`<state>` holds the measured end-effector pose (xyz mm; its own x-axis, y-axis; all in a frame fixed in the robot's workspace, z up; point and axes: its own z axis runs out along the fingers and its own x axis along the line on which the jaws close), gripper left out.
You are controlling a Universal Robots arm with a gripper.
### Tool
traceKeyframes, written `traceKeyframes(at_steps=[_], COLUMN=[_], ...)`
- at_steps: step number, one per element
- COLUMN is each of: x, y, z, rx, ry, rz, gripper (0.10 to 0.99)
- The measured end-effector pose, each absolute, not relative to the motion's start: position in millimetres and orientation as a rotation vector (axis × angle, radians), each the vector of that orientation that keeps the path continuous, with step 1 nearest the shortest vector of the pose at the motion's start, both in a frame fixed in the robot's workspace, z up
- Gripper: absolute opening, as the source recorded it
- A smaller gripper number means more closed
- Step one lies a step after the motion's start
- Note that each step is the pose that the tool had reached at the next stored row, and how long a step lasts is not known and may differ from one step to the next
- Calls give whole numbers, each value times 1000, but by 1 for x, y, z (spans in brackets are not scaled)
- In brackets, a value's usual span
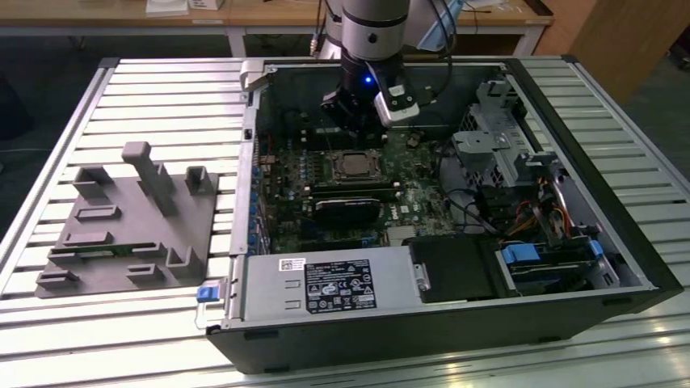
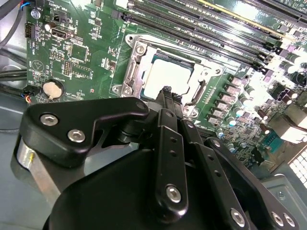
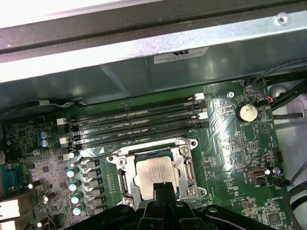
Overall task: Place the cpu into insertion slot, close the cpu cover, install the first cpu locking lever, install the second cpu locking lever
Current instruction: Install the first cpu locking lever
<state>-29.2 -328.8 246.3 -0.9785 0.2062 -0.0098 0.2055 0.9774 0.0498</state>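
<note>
The cpu [image 3: 153,172], a pale silvery square, lies in the insertion slot [image 3: 125,189] on the green board; it is also seen in the second wrist view [image 2: 165,76] and in the exterior view [image 1: 354,166]. The silvery cpu cover [image 3: 186,165] lies flat around it as a frame [image 2: 136,64]. A thin wire lever [image 3: 93,155] runs along one side of the socket. My gripper [image 3: 163,189] hangs just above the socket's edge, its black fingertips [image 2: 167,92] pressed together with nothing between them. In the exterior view the gripper [image 1: 351,129] is inside the open case, just behind the socket.
Long black memory slots [image 3: 134,120] run beside the socket, close to the case wall [image 3: 144,52]. A coin battery [image 3: 247,112] sits on the board. The case holds a power supply [image 1: 323,284], a drive cage [image 1: 506,153] and cables. A grey fixture block [image 1: 129,218] lies at the exterior view's left.
</note>
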Motion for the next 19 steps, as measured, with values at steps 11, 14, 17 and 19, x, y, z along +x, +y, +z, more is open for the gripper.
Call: traceKeyframes(at_steps=[11, 14, 17, 19], x=[-35, -39, -43, -45], y=[-329, -329, -329, -329], z=[246, 246, 246, 246], rx=[324, 324, 324, 324], ry=[3109, 3109, 3109, 3109], rz=[76, 76, 76, 76], gripper=[106, 106, 106, 106])
